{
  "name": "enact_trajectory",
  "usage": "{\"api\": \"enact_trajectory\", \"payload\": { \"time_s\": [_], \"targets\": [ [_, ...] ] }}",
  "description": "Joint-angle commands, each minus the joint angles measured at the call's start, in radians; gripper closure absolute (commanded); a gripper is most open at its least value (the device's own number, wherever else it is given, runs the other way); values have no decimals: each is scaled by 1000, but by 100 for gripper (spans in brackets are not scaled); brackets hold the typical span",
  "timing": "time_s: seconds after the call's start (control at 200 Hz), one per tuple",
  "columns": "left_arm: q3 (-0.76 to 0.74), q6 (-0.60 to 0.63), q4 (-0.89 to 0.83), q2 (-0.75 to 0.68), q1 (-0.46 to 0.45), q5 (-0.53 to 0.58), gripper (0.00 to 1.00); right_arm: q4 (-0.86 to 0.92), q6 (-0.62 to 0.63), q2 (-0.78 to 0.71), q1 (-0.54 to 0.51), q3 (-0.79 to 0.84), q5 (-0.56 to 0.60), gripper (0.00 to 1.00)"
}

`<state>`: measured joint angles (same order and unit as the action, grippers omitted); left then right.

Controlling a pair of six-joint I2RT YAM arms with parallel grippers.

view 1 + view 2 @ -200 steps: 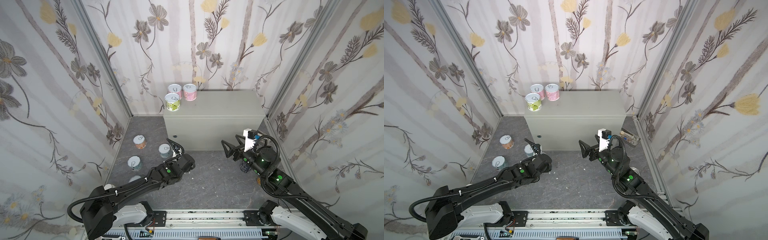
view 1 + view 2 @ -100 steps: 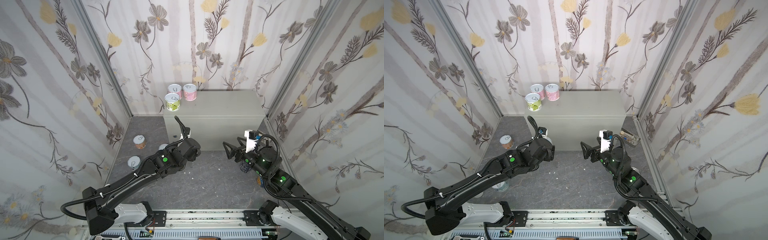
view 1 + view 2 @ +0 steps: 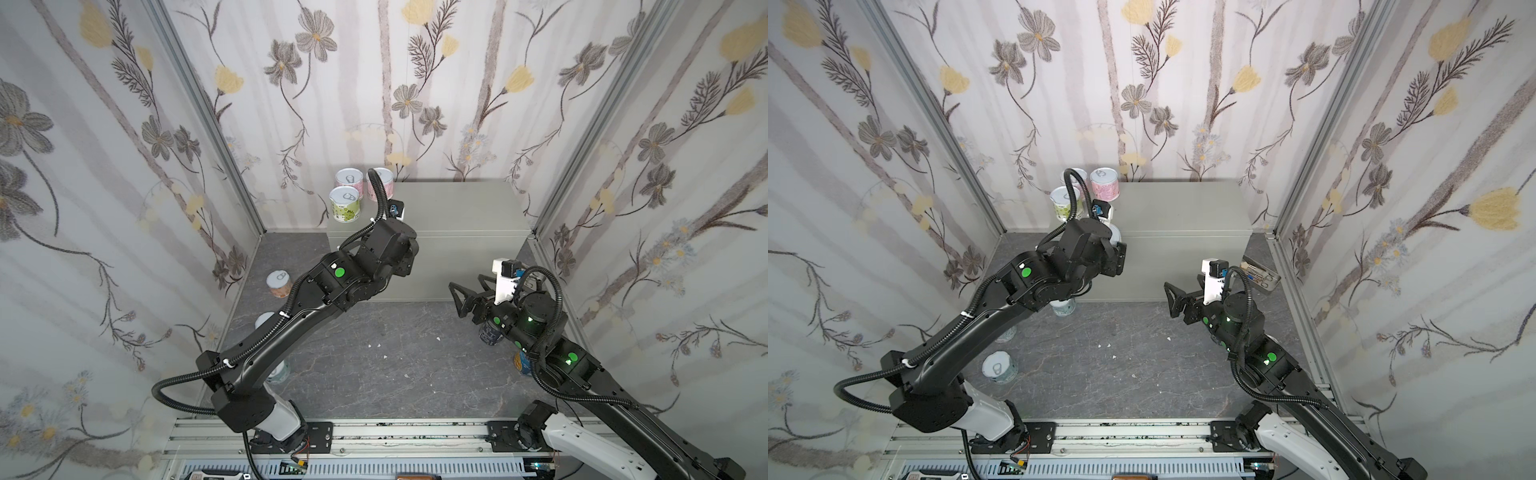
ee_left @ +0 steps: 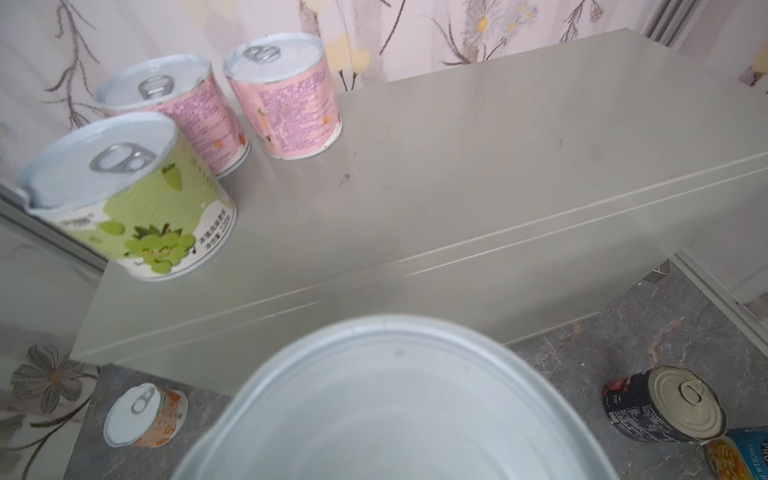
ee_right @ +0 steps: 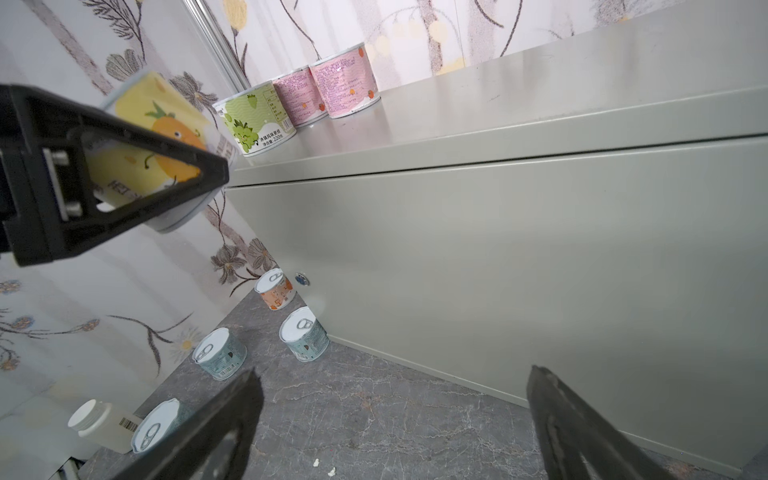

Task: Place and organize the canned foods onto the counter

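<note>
Left fingers (image 5: 201, 174) around can (image 5: 143, 104) beside counter (image 5: 498, 257)

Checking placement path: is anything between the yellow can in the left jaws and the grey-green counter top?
Nothing visible does. The yellow orange-printed can hangs in the left gripper near the front edge of the pale grey-green metal counter; a green-labelled can and two pink-labelled cans fill its left end, bare top beside them.

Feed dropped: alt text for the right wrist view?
The left hand grips a short yellow orange-print can near the pale grey-green metal counter, which holds one green-labelled can and two pink-labelled cans; the right hand is open.
</note>
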<state>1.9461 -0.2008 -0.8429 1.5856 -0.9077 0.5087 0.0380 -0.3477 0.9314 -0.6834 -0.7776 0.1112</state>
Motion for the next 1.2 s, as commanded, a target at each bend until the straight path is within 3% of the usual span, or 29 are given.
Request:
{"api": "enact_trajectory", "payload": {
  "time_s": [0.0, 0.225, 0.44, 0.729, 1.199],
  "targets": [
    [126, 46, -16, 74, 22, -26, 40, -25, 15, 19, 0, -12, -7, 0],
    [410, 70, -69, 275, 51, -41, 40, -17, 48, 21, 0, -13, -14, 0],
    [538, 70, -72, 408, 83, -37, 40, -22, 58, -10, 1, 1, -14, 0],
    [609, 72, -67, 498, 131, -20, 39, -16, 65, -2, -1, 12, -39, 0],
    [582, 22, -73, 485, 169, 79, 34, -47, 56, 23, -1, 61, -85, 0]
  ]
}}
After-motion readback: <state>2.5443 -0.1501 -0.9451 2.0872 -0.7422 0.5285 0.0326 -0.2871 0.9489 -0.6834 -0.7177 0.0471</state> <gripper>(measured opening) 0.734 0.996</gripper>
